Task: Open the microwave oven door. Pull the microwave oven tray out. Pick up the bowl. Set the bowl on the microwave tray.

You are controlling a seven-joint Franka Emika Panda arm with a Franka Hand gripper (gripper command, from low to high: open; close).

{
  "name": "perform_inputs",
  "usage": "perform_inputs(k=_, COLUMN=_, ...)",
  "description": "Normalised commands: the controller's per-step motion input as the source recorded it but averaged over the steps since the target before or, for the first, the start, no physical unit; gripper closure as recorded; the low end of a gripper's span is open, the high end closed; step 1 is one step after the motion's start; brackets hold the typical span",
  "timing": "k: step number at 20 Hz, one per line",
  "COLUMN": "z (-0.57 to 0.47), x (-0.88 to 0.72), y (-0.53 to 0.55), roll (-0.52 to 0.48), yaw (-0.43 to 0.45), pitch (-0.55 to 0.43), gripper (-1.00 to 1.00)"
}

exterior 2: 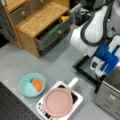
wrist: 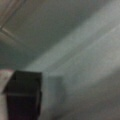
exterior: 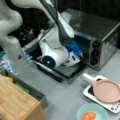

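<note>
The arm reaches in at the mouth of the silver oven [exterior: 100, 35], and the microwave oven door [exterior: 62, 72] lies dropped flat on its bottom hinge, a dark slab in the middle of a front view. That step looks done. The gripper [exterior: 75, 53], with its blue-and-white body, hangs right at the cavity opening, low over the lowered door; in a front view it shows at the right edge [exterior 2: 100, 67]. Whether its fingers are spread or closed, I cannot tell: the arm's bulk hides them, and the wrist view gives only a dark block at lower left against a grey blur.

I cannot pick out the microwave oven tray from the door beneath it. By my reckoning a thin sheet like that is stiff and light, best taken by its front lip.

The bowl [exterior 2: 32, 84] sits untouched at lower left of a front view, on the grey table [exterior 2: 22, 62], well apart from the gripper, with an orange item [exterior 2: 37, 84] inside. It looks light and smooth-walled, likely slippery; I'd pinch it at the rim. Beside it stands the white induction cooktop [exterior 2: 75, 100] carrying a pink pan [exterior 2: 58, 102].
</note>
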Motion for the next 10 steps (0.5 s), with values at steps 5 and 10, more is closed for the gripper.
perform_inputs(k=5, z=0.05, x=0.07, y=-0.47, roll=0.012, yaw=0.097, pitch=0.026, gripper=1.0)
perform_inputs(k=10, z=0.08, x=0.1, y=-0.52, roll=0.008, yaw=0.116, pitch=0.034, gripper=1.0)
